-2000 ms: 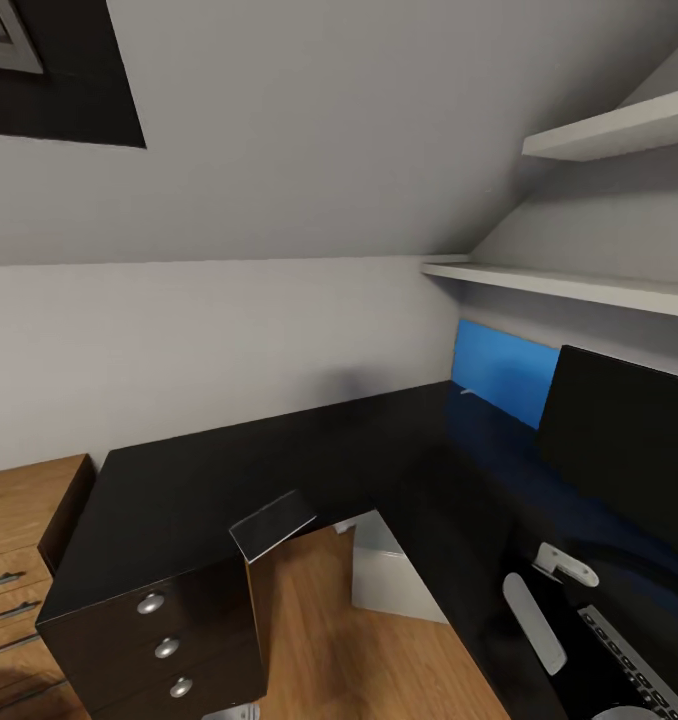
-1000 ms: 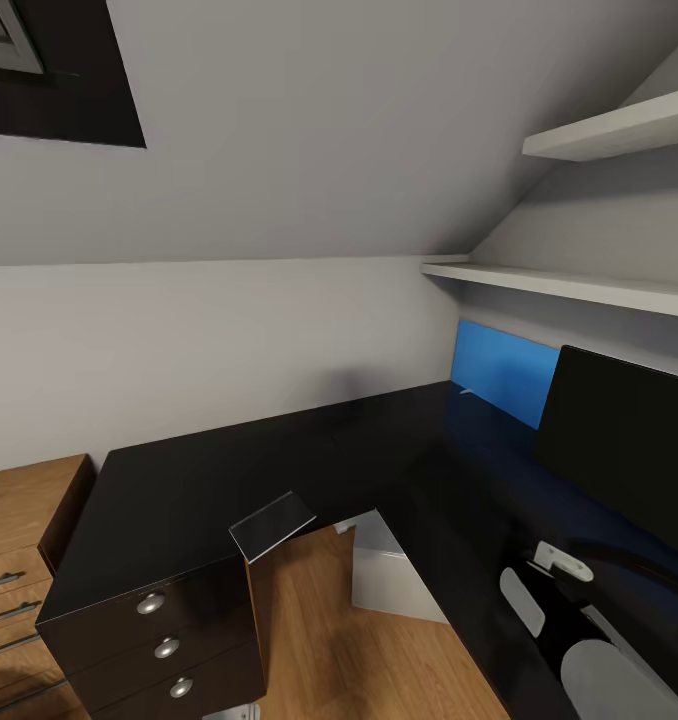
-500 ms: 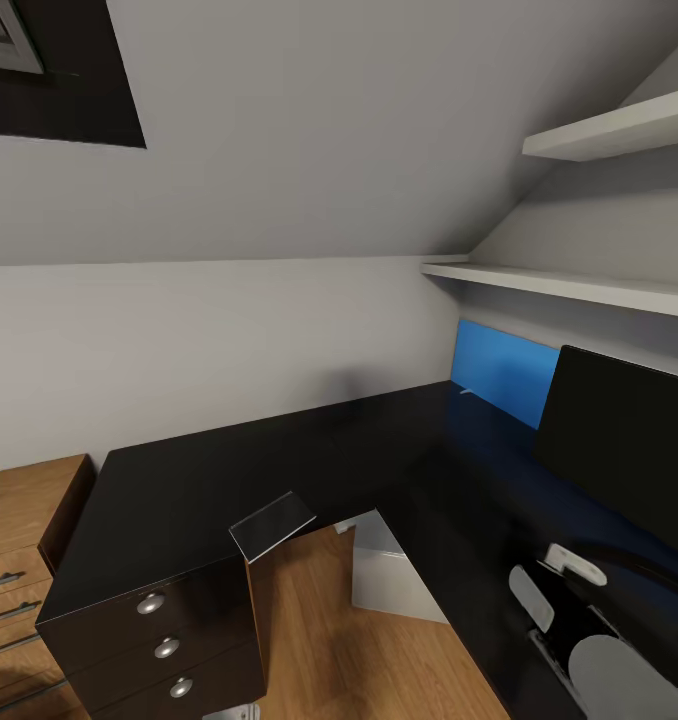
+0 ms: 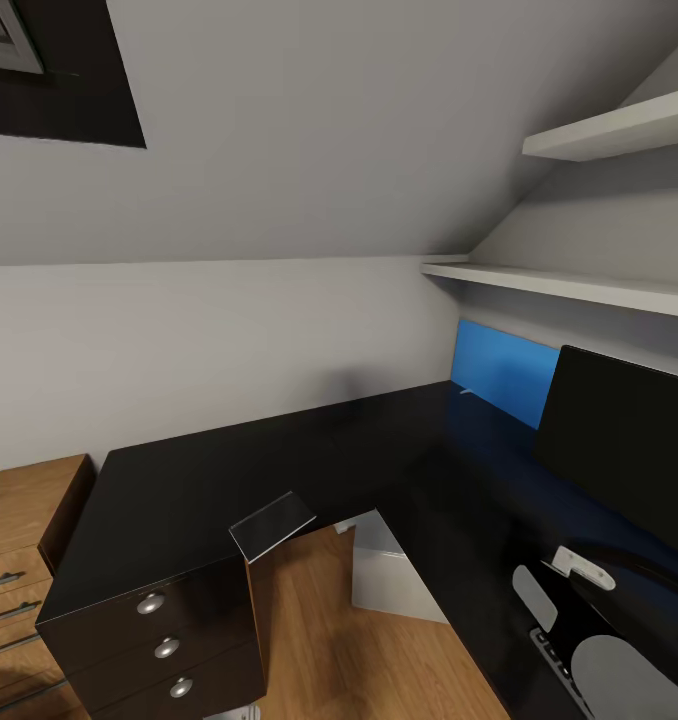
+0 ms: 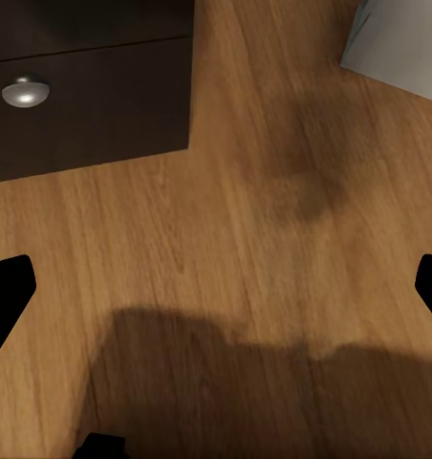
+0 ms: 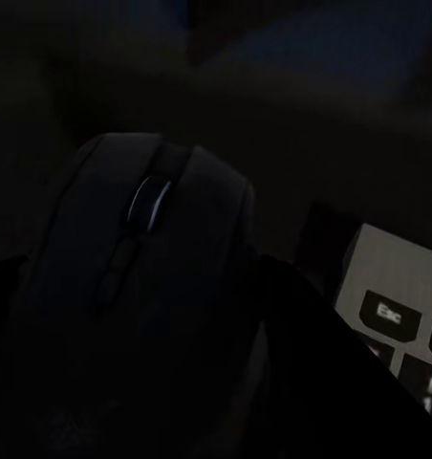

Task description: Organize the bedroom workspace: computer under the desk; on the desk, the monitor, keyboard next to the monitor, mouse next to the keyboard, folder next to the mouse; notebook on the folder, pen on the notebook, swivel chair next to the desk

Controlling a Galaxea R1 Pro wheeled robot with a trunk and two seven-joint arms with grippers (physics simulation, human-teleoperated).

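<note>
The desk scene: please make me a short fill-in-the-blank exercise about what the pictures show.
1. The drawer unit of the desk has three round silver ____.
2. The blue panel leans upright against the ____.
3. In the right wrist view, the mouse lies beside the corner of the ____.
4. The floor below the left tool is made of ____.

Missing words: knobs; wall; keyboard; wood

Dark mouse (image 6: 140, 287) seemingly beside keyboard (image 6: 398, 325) corner.
</note>
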